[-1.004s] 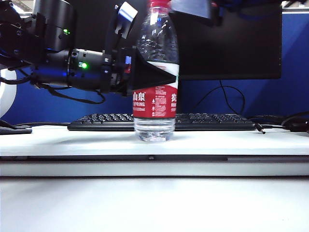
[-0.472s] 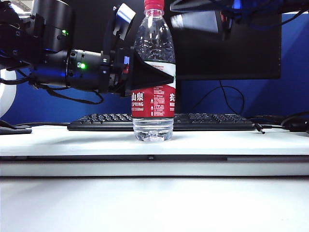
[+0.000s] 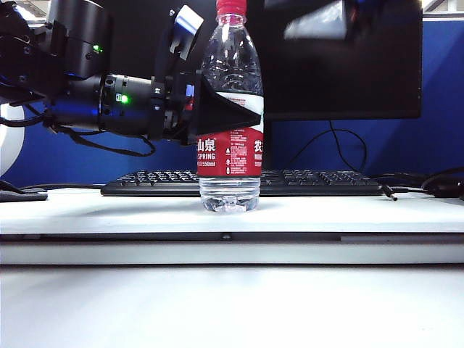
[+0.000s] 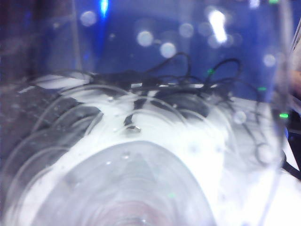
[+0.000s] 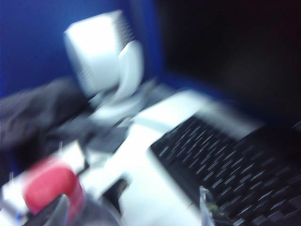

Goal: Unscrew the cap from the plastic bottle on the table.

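Where the bottle point(image 3: 230, 116) stands upright on the white table point(image 3: 348, 212), just in front of the keyboard point(image 3: 319, 183), its clear ribbed walls taper to a narrow neck topped by the red cap point(image 3: 231, 7), which sits on the neck. A white-and-red label wraps its middle, and its base is ridged and see-through. The left gripper point(image 3: 230, 116) reaches in level from the left of the exterior view, its black wedge-shaped fingers point(image 3: 226, 112) clamped on the bottle at label height. The left wrist view adds only the inside of that hold: curved transparent plastic with concentric ridges fills it, blurring dark cables and white surface beyond, and no fingers show there. The right gripper point(image 3: 319, 20) is a pale smear high up, to the right of the cap and apart from it, before the black monitor point(image 3: 362, 72). The right wrist view, heavily blurred, shows what the exterior cannot: the cap from above as a round red disc point(image 5: 51, 190), by the left one of the open finger tips point(image 5: 59, 212), the other far to its right, and keyboard rows beside a white object behind.
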Motion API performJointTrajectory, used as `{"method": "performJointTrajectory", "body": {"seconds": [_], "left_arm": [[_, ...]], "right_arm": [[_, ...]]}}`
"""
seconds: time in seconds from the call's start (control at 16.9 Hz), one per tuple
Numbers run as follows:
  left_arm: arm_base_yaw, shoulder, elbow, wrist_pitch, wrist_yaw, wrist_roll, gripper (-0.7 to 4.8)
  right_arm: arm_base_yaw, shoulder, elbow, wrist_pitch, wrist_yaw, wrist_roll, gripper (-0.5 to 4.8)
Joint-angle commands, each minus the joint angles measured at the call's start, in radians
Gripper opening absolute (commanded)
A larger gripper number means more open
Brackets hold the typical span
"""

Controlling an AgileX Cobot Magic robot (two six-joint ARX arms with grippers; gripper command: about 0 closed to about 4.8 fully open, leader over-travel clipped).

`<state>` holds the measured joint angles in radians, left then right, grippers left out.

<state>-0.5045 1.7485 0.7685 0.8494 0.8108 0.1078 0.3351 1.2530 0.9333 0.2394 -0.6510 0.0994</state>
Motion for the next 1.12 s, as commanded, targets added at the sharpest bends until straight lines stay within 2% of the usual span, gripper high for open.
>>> {"method": "performJointTrajectory", "body": {"seconds": [0.06,0.12,0.18,0.24,0.3,0.35,0.41,0.47,0.53,0.71,1.12], "left_arm": [[-0.001,0.005,-0.005,-0.048,-0.006,-0.003,2.37],[-0.001,0.005,-0.005,-0.047,-0.006,-0.003,2.37],[-0.001,0.005,-0.005,-0.047,-0.006,-0.003,2.37],[-0.001,0.005,-0.005,-0.047,-0.007,-0.003,2.37],[-0.001,0.005,-0.005,-0.047,-0.006,-0.003,2.37],[-0.001,0.005,-0.005,-0.043,-0.006,-0.003,2.37],[-0.001,0.005,-0.005,-0.04,-0.006,-0.003,2.37],[-0.001,0.005,-0.005,-0.04,-0.005,-0.003,2.37],[-0.001,0.005,-0.005,-0.04,-0.006,-0.003,2.37],[-0.001,0.005,-0.005,-0.04,-0.005,-0.003,2.37],[-0.001,0.005,-0.005,-0.04,-0.005,0.01,2.37]], "right_arm": [[0.085,-0.098,0.0,-0.037,0.29,0.001,3.66],[0.143,-0.129,-0.005,-0.046,0.43,0.001,3.69],[0.272,-0.172,-0.029,-0.033,0.722,-0.003,3.69],[0.372,-0.187,-0.048,-0.014,0.933,-0.008,3.68],[0.451,-0.187,-0.064,0.008,1.072,-0.025,3.68],[0.592,-0.172,-0.113,0.092,1.333,-0.031,3.68],[0.647,-0.156,-0.14,0.156,1.425,-0.03,3.68],[0.696,-0.13,-0.164,0.229,1.481,-0.031,3.69],[0.738,-0.074,-0.183,0.333,1.495,-0.075,3.69],[0.757,0.021,-0.183,0.447,1.485,-0.084,3.69],[0.732,0.074,-0.169,0.475,1.381,-0.043,3.69]]}}
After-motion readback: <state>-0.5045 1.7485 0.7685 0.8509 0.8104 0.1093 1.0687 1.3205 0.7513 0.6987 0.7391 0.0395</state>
